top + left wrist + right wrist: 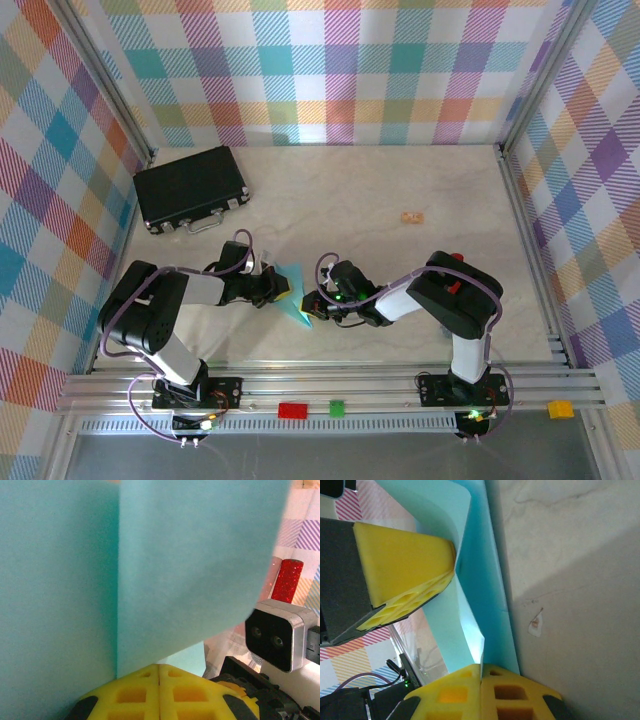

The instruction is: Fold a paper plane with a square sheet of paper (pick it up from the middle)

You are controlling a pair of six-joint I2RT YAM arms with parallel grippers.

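The light turquoise-blue sheet of paper (297, 292) is folded into a slim, pointed, layered shape that stands on edge between the two grippers near the table's front centre. My left gripper (281, 288) is shut on its upper left part. Up close the paper (150, 565) rises above the shut yellow fingers (135, 695), showing one vertical crease. My right gripper (313, 303) is shut on the paper's lower edge. In the right wrist view the paper (485, 595) runs up from the right gripper (481, 667) to the left gripper's yellow fingers (405, 575).
A black case (192, 188) lies at the back left and a small tan scrap (411, 216) at the right of centre. A red glittery cylinder (287, 580) shows beyond the paper. Coloured blocks (293, 409) sit on the front rail.
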